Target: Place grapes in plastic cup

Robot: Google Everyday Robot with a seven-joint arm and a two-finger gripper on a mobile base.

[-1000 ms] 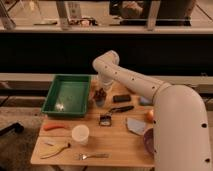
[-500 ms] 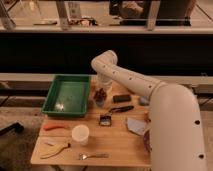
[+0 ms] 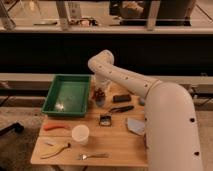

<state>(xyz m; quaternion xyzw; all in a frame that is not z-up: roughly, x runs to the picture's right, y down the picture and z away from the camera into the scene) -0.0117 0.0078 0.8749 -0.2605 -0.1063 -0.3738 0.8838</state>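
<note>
The grapes (image 3: 100,93), a small dark reddish bunch, hang from my gripper just right of the green tray (image 3: 68,95). My gripper (image 3: 100,90) hangs at the end of the white arm (image 3: 130,82), directly over the grapes and holding them from above. The plastic cup (image 3: 80,134), white and upright, stands on the table's front left part, well in front of the grapes.
An orange carrot (image 3: 55,126) lies left of the cup. A yellowish tool (image 3: 56,149) and a fork (image 3: 93,156) lie near the front edge. A black block (image 3: 121,98), a dark-handled utensil (image 3: 120,109), a small box (image 3: 105,119) and a grey piece (image 3: 135,125) lie at the middle and right.
The arm's large upper part has swung further over the table's right side and now hides the orange fruit and purple bowl. The gripper stays at the grapes.
</note>
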